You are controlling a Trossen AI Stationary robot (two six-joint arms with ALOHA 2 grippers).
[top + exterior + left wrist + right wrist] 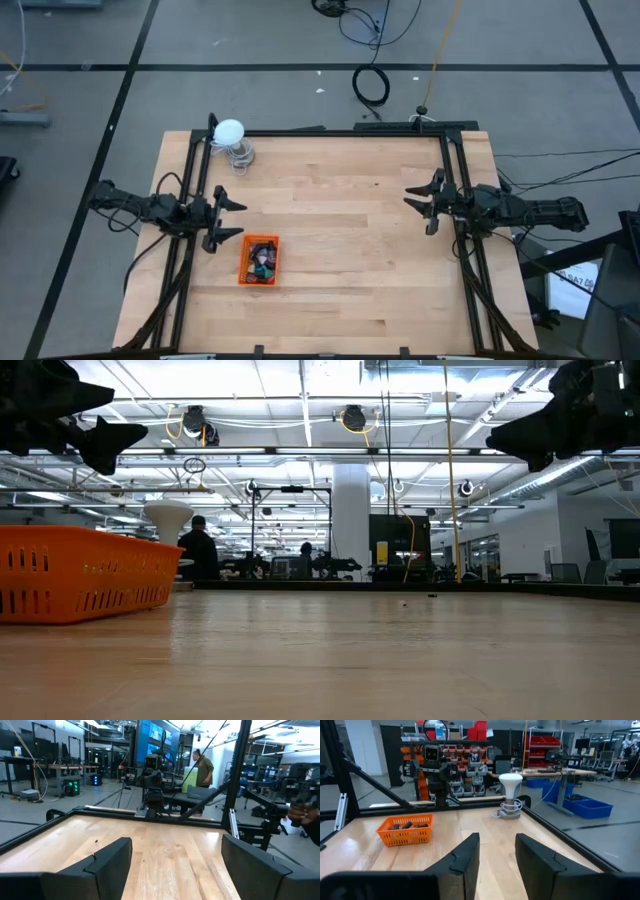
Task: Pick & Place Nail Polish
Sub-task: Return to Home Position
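Several tiny nail polish bottles [262,260] lie inside the orange rectangular tray [246,272] near the table's left side; they show as dark shapes in the right wrist view [406,825]. My left gripper [232,219] hovers open above the table just left of the tray, empty. My right gripper [421,210] hovers open at the table's right side, empty. In the low view both grippers are high above the table, and the tray's wall [80,572] hides the bottles.
A white bulb-shaped lamp on a grey base [232,138] sits at the table's far left corner. Black frame rails [452,180] run along the left, right and far edges. The bare wooden top [350,240] lies between the two grippers. People stand in the room beyond.
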